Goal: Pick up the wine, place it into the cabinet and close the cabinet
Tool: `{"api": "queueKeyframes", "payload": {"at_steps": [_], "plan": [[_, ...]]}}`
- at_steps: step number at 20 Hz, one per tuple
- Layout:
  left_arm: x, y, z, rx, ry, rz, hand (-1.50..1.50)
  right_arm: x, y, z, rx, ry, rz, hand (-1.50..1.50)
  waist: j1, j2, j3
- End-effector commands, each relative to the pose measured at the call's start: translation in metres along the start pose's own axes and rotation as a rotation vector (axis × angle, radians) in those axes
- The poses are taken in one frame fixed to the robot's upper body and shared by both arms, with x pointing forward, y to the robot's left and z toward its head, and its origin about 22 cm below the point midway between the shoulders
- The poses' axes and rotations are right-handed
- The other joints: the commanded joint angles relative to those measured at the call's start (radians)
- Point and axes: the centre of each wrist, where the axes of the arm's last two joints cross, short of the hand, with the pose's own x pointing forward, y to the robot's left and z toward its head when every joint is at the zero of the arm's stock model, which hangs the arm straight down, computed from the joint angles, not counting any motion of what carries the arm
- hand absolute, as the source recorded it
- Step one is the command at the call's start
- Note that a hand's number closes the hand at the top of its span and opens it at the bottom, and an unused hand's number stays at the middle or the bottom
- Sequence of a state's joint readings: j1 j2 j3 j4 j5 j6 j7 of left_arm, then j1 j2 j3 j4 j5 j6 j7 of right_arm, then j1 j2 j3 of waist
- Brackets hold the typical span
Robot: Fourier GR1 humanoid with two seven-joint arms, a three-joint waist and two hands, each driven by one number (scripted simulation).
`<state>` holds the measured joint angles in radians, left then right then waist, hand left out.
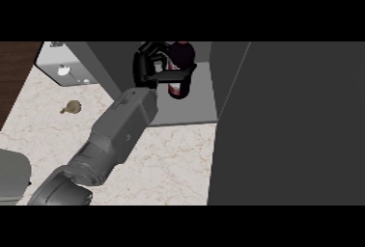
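The left hand (149, 65) is clamped around the wine bottle (182, 54), holding it inside the open cabinet (194, 110), just above its shelf. The fingers hide the bottle's middle. The cabinet's dark door (299, 120) blocks everything to its right.

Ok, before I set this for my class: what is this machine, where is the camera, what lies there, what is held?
A humanoid robot stands at a kitchen counter. The camera sits at its head, looking steeply down, so only one grey forearm shows. Its black left hand curls its fingers round the wine at the open cabinet; the dark panel on the right is the door. A small brown thing lies on the counter.
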<state>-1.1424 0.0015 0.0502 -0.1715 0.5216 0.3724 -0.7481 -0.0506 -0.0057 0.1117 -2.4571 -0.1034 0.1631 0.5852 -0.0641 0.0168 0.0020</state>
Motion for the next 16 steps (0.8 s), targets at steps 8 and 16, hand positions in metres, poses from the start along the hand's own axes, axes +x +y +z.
{"api": "queueKeyframes", "payload": {"at_steps": [8,16], "plan": [[-0.015,0.009,0.01,0.03,0.022,-0.141,-1.5,0.008,0.0,0.012,0.034,-0.032,-0.028,-1.5,-0.011,0.007,-0.002],[-0.017,0.016,0.01,0.023,0.02,-0.223,-1.5,0.01,0.003,0.007,0.031,-0.026,-0.014,-1.5,-0.015,0.011,-0.003]]}}
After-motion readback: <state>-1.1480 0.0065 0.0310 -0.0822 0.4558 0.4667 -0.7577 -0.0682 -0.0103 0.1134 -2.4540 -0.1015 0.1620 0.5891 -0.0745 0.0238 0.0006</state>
